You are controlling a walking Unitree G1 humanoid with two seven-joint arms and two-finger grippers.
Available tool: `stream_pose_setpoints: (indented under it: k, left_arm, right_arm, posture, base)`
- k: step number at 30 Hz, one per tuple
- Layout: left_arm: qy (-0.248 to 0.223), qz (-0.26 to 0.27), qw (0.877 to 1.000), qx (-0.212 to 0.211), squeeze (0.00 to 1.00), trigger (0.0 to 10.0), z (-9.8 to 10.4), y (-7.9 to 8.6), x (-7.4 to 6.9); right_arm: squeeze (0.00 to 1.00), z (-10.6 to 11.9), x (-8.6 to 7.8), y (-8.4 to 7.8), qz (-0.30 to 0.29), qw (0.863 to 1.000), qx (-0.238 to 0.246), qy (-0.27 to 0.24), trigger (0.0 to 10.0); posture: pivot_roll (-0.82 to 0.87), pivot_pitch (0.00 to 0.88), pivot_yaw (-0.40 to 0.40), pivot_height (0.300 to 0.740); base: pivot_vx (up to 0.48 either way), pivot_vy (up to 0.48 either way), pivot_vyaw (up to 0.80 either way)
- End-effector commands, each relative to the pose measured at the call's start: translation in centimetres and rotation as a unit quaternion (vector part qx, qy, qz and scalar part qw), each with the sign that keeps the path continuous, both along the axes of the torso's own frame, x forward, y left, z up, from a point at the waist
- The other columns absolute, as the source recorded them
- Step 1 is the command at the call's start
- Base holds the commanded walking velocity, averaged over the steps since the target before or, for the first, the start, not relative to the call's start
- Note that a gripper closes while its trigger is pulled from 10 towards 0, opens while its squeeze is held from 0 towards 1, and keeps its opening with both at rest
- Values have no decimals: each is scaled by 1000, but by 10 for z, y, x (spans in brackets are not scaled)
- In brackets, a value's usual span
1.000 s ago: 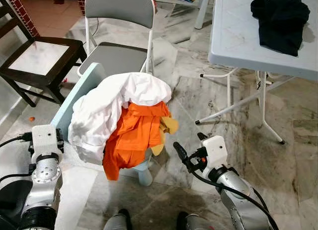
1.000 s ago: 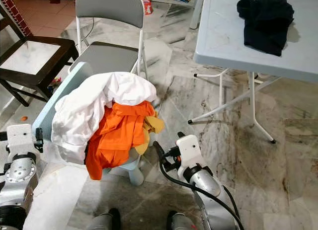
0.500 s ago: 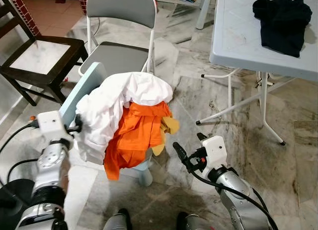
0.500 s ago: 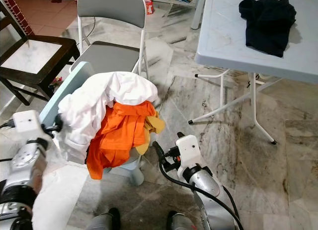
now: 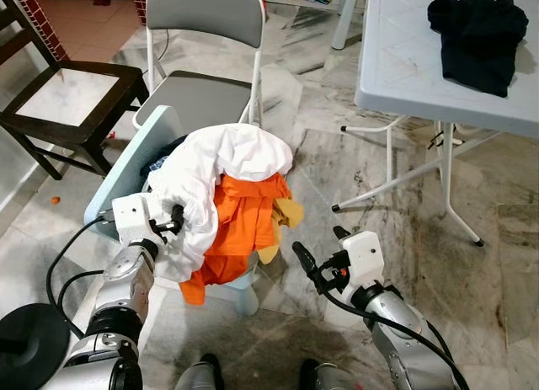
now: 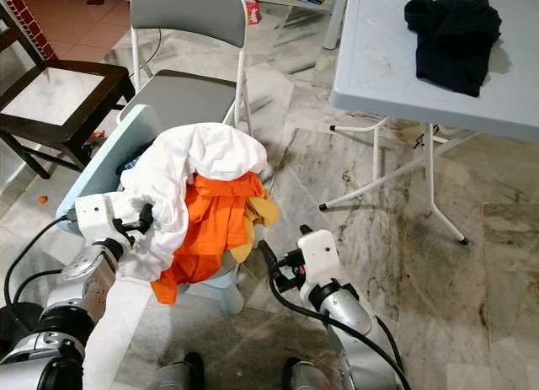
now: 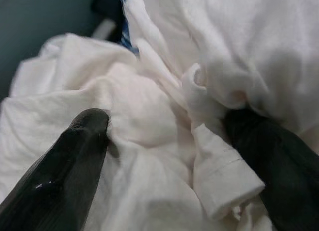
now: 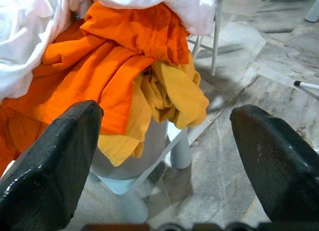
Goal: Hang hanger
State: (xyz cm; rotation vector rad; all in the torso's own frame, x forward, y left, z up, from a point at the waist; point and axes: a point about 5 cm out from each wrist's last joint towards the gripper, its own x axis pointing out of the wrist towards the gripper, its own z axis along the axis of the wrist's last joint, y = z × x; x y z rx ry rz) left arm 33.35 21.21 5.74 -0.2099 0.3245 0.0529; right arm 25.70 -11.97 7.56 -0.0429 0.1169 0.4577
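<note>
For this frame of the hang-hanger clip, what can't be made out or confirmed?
- Hanger: none can be made out; the white garment and orange garment bury the light blue plastic chair.
- Left gripper: in the left wrist view white folds lie between its fingers; an actual pinch can't be confirmed.
- Dark item behind the pile: mostly covered, unidentifiable.
- White plastic table: cut off by the head views' edge.

Setting: a home, lived-in room. Grey marble-tile floor (image 5: pixel 354 171). Grey folding chair (image 5: pixel 202 36) at 12 o'clock, dark wooden chair (image 5: pixel 67 99) at 10 o'clock, white plastic folding table (image 5: pixel 421 61) at 2 o'clock. Laundry pile (image 5: pixel 223 196) on 1 light-blue seat (image 5: pixel 126 167), centre.
</note>
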Motion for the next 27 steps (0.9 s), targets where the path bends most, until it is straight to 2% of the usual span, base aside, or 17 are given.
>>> stream_pose_setpoints:
  k: [1,2,8,14,27]
  left_arm:
    - [55,-32,998,-12,0,0,-21,-12,-11]
    - [59,-41,997,-13,0,0,-23,-14,-12]
    - [71,-18,997,4,0,0,-27,-8,-15]
    - [49,-8,998,45,0,0,-19,-1,-13]
    - [41,-3,997,70,0,0,-18,-1,-13]
  right_arm:
    - [0,0,-2,-1,-4,1000,-4,0,10000]
    - [0,-1,-2,-1,-3,1000,-4,0,10000]
    - [0,-1,-3,-1,-2,1000,-4,2,10000]
    - [0,-1,-1,0,0,1000,-4,3,10000]
    - [0,-1,-1,0,2,1000,-5,3,10000]
  posture:
    - [-29,226,2,740]
    - [-29,225,3,740]
    - [-31,225,2,740]
    - [-25,223,0,740]
    - [-26,220,-2,740]
  base:
    - [0,0,0]
    - [0,0,0]
    - [0,0,0]
    - [0,0,0]
    - [0,0,0]
